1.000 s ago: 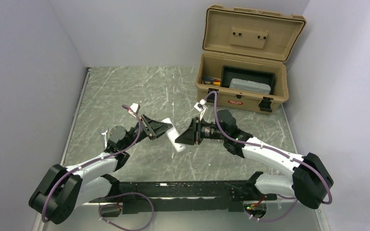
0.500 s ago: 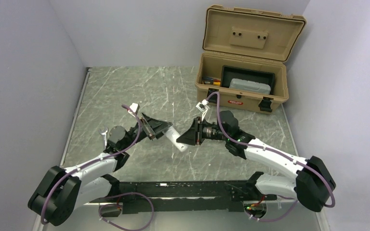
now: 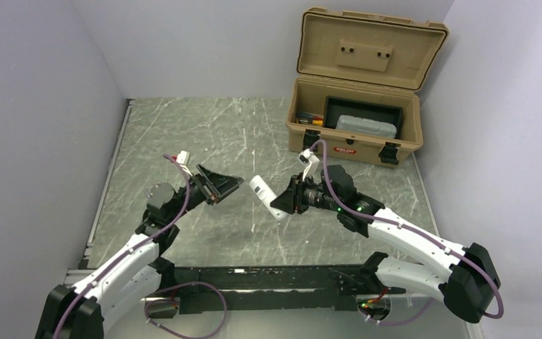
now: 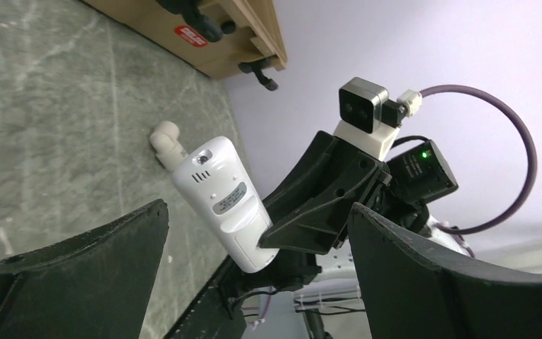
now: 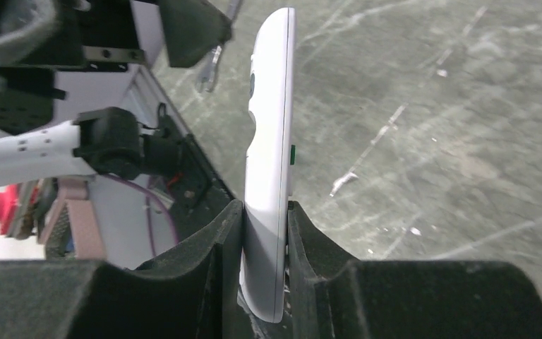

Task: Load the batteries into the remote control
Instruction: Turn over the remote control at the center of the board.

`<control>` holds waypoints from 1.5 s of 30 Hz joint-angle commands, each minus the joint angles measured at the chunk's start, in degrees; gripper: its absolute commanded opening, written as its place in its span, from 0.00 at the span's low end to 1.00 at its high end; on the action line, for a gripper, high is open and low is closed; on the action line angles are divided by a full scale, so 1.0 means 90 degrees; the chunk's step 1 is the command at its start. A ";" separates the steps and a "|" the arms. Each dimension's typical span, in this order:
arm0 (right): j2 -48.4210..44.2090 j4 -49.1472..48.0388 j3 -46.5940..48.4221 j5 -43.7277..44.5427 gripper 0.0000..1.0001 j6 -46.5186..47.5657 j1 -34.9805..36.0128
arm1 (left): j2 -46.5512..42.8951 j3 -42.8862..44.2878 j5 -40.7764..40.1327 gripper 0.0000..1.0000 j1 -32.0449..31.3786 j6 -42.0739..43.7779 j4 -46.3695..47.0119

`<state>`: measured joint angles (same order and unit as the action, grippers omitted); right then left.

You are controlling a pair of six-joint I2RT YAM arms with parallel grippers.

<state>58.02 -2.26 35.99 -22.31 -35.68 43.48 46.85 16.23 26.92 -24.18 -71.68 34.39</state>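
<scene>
The remote control (image 3: 262,191) is a slim white handset held up off the table, tilted, with my right gripper (image 3: 282,202) shut on its lower end. In the right wrist view the remote control (image 5: 272,141) stands edge-on, clamped between both pads at my right gripper (image 5: 265,212). In the left wrist view the remote control (image 4: 222,205) shows its labelled back and battery cover. My left gripper (image 3: 227,189) hangs open a short way to its left, touching nothing; its wide-apart jaws frame the handset at my left gripper (image 4: 259,212). The batteries are out of view.
A small stubby white plastic piece (image 4: 164,138) lies on the marble table (image 3: 183,134) behind the handset. An open tan toolbox (image 3: 353,134) stands at the back right, with a grey box (image 3: 367,127) inside. Walls close in both sides.
My left gripper has opened, let go of the remote control and drawn back to the left. My right gripper has kept hold of the handset and shifted slightly right.
</scene>
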 commanded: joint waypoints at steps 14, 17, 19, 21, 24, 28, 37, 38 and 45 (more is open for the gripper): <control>0.1001 0.0483 -0.0273 0.1972 0.00 0.1177 0.0016 | -0.0996 0.0063 0.0249 0.99 0.0667 0.1032 -0.1966; 0.1308 0.0476 -0.0271 0.2323 0.00 0.1444 0.0114 | -0.1012 0.0147 0.0267 0.99 0.0739 0.1221 -0.2203; 0.1579 0.0471 -0.0229 0.2652 0.00 0.1634 0.0250 | -0.1037 0.0298 0.0191 0.99 0.0780 0.1633 -0.2620; 0.1919 0.0582 -0.0069 0.3094 0.00 0.1844 0.0494 | -0.1083 0.0505 -0.0012 0.99 0.0814 0.2057 -0.3206; 0.2378 0.0733 0.0186 0.3797 0.00 0.2099 0.0979 | -0.1200 0.0764 -0.0321 0.99 0.0890 0.2600 -0.4036; 0.2925 0.0839 0.0470 0.4775 0.00 0.2222 0.1626 | -0.1351 0.0943 -0.0537 1.00 0.0982 0.3007 -0.4578; 0.4253 0.1654 0.1231 0.6365 0.00 0.2262 0.2687 | -0.1442 0.0811 -0.0419 0.99 0.1121 0.2966 -0.4574; 0.4443 0.1799 0.1354 0.6529 0.00 0.2285 0.2816 | -0.1447 0.0797 -0.0408 0.99 0.1140 0.2970 -0.4578; 0.5452 0.2690 0.2056 0.7536 0.00 0.1870 0.3408 | -0.1600 0.1381 -0.0593 0.99 0.1543 0.3556 -0.5457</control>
<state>101.47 12.21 53.28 43.20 -14.74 72.23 33.76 23.49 23.00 -12.58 -44.34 -10.26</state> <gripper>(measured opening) 0.279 0.994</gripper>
